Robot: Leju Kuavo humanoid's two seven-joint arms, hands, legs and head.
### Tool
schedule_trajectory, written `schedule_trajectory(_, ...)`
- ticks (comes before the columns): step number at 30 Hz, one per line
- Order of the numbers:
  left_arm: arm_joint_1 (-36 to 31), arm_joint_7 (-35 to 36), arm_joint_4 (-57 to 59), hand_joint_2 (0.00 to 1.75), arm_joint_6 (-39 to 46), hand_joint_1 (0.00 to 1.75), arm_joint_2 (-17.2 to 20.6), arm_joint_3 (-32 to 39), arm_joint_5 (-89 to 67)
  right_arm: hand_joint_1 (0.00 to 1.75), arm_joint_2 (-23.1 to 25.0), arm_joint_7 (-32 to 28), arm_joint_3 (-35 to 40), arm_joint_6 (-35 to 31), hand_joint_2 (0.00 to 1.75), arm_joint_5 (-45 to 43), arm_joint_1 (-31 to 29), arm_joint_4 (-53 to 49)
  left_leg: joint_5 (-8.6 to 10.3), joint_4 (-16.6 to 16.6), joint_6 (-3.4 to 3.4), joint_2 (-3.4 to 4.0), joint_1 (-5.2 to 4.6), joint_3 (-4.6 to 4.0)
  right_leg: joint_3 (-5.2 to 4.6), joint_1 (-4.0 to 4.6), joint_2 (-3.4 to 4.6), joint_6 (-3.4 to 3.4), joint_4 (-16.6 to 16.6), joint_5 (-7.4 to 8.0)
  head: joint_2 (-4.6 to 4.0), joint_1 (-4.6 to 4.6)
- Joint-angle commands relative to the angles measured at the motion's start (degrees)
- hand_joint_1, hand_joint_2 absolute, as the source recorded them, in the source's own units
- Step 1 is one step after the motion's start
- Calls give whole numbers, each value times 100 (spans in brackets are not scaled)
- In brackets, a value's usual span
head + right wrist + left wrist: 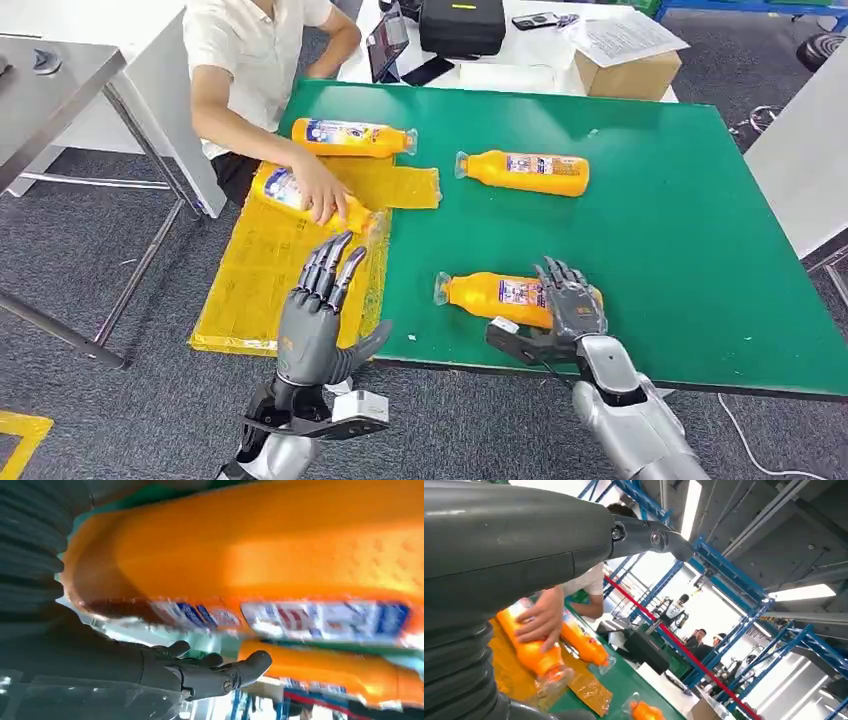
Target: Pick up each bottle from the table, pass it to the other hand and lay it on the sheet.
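Head view: we see the nearest bottle (pixel 500 295) lying flat on the green table (pixel 680 250), just inside the near edge, with its clear cap toward the robot's left and its base toward the right, so the long axis runs across the robot's front. The right hand (pixel 565 305) is at the base end, fingers draped over the top of the body and the thumb low on the near side. In the right wrist view the same bottle (pixel 260 555) sits very close above the thumb (pixel 210 672), with a gap visible between them; we judge the hand to be cupped around the bottle but not yet closed on it.

The left hand (pixel 320 310) hovers over the yellow sheet (pixel 255 280), fingers straight and spread, holding nothing. It lies off the cap end of the bottle, so a handover would run along that axis.

A person's hand (pixel 322 195) rests on a bottle on the sheet (pixel 300 195). Two further bottles lie farther back: one (pixel 350 137) at the sheet's far end, one (pixel 525 172) on the green surface.
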Motion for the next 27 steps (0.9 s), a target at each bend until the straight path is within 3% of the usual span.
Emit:
schedule_trajectory(1, -399, -178, 463, 175, -59, 0, 199, -320, 372, 175, -100, -1124, -555, 1020, 175, -1495, -55, 1353, 3, -10, -12, -24, 9, 20, 31, 9, -21, -13, -16, -2, 0, 0)
schedule_trajectory(5, -489, -218, 560, 175, -106, 0, 199, -399, 476, 175, -252, -932, -468, 916, 175, -1549, 66, 1457, 7, -23, -16, -53, 14, 46, 60, 14, -49, -18, -32, -6, 0, 4)
schedule_trajectory(10, -540, -226, 629, 175, -146, 0, 191, -447, 530, 175, -303, -930, -503, 1054, 175, -1744, 119, 1471, -33, -11, 5, -32, 11, 126, 78, 12, -29, 6, -31, -37, 0, 0)
schedule_trajectory(16, -548, -345, 522, 175, -209, 0, 158, -420, 793, 175, -321, -1554, -649, 1310, 175, -2488, 496, 852, -30, -18, 5, -50, 20, 145, 113, 18, -42, 4, -60, -39, 0, 0)
schedule_trajectory(18, -497, -502, 422, 175, -382, 0, 25, -249, 1390, 175, -274, -1879, -735, 1440, 175, -2889, 716, 528, -33, -15, 5, -51, 21, 143, 115, 19, -43, 2, -62, -43, 0, 4)
schedule_trajectory(20, -343, -464, 295, 175, -975, 0, -346, 218, 2953, 175, -194, -2156, -931, 1516, 175, -3393, 1115, -162, -37, -17, 6, -46, 22, 148, 120, 20, -38, 3, -67, -43, 0, 4)
schedule_trajectory(22, -257, 307, 457, 175, -1638, 0, -602, 534, 4455, 175, -24, -2245, -993, 1362, 175, -3617, 1461, -873, -45, -15, 8, -43, 22, 151, 123, 21, -37, 7, -68, -43, 0, 4)
schedule_trajectory(27, 4, 491, 1032, 175, -2336, 0, -434, 310, 5927, 175, 301, -2479, -758, 1155, 175, -4091, 1373, -1542, -71, -23, 3, 18, 19, 170, 180, 21, 16, 3, -64, -36, 0, 2)
